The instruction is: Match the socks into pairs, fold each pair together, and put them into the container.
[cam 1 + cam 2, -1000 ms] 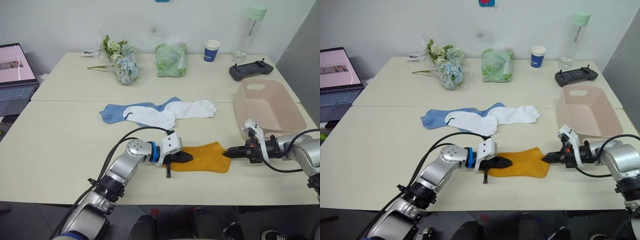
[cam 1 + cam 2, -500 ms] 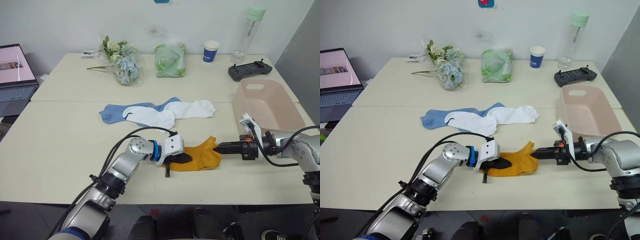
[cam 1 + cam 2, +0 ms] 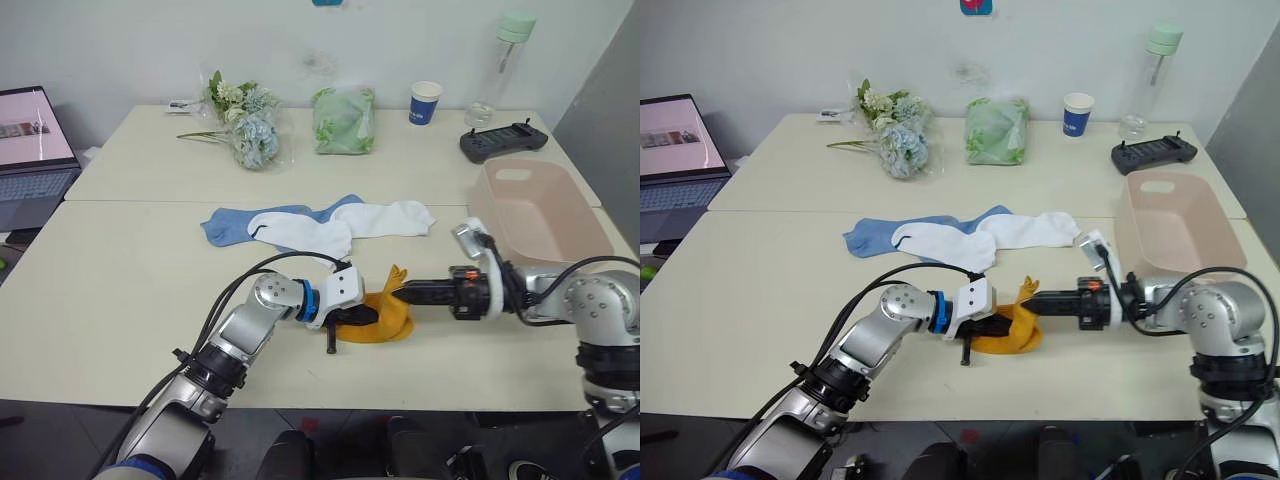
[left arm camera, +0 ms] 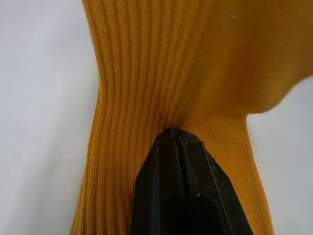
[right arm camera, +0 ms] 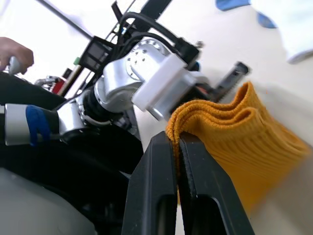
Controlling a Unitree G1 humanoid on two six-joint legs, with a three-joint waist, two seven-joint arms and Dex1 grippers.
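Observation:
A mustard-yellow sock pair lies folded near the table's front edge. My left gripper (image 3: 364, 317) is shut on its left end; in the left wrist view the ribbed cloth (image 4: 146, 73) puckers at the fingertips. My right gripper (image 3: 399, 294) is shut on the other end, holding that edge (image 5: 205, 115) up over the fold. Two white socks (image 3: 335, 225) and two light blue socks (image 3: 225, 226) lie overlapping further back. The pale pink container (image 3: 540, 212) stands at the right, with nothing showing inside.
A laptop (image 3: 30, 140) sits at the far left. Along the back stand flowers (image 3: 245, 125), a green bundle in plastic (image 3: 343, 120), a paper cup (image 3: 424, 102), a bottle (image 3: 497, 65) and a black controller (image 3: 503, 140).
My right gripper has carried the yellow sock pair's right end to the left, towards my left gripper, folding the pair over. The left gripper has stayed put.

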